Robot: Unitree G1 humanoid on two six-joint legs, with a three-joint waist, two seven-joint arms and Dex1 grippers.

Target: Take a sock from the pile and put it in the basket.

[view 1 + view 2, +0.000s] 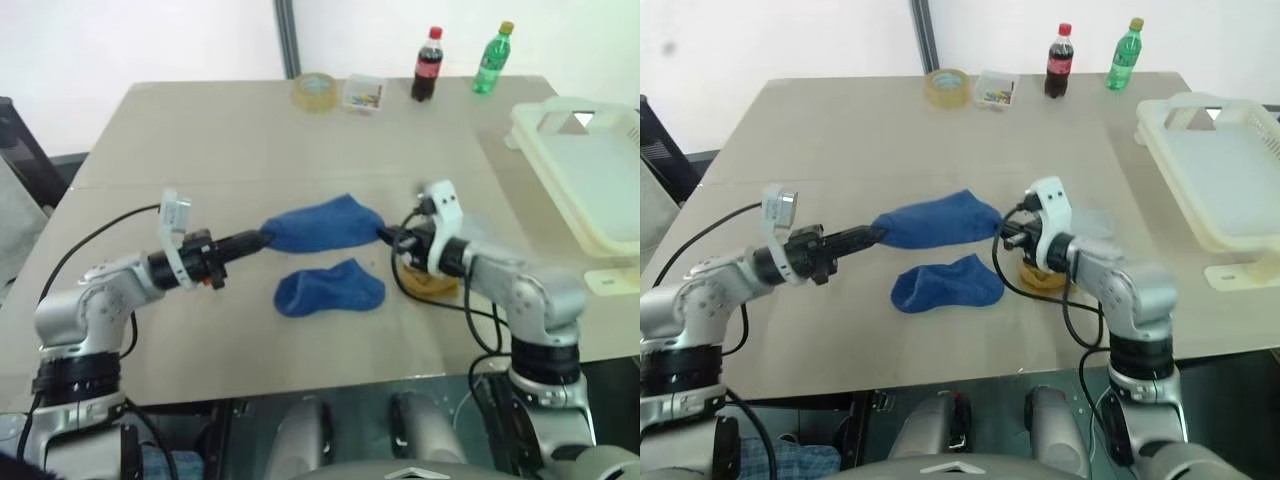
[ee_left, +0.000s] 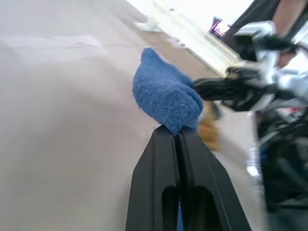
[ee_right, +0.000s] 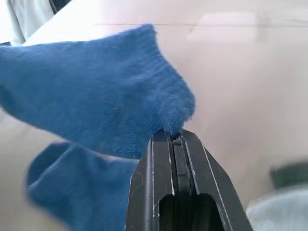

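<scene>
Right now the left hand is pinching one end of the royal-blue fuzzy fabric sock, its black fingers pressed together on the cloth, and the right hand is clamping the other end the same way, so the sock is hanging stretched between them above the middle of the beige tabletop. A second blue sock is lying just below it, nearer the front edge. The large cream-white rectangular plastic basket is sitting well apart at the right edge. Both grips are looking shallow, at the very margins of the cloth. If the two hands are pulling apart or travelling unevenly toward the basket, one end is likely slipping free, leaving the sock dangling and perhaps catching on the basket's thick rim instead of dropping inside.
</scene>
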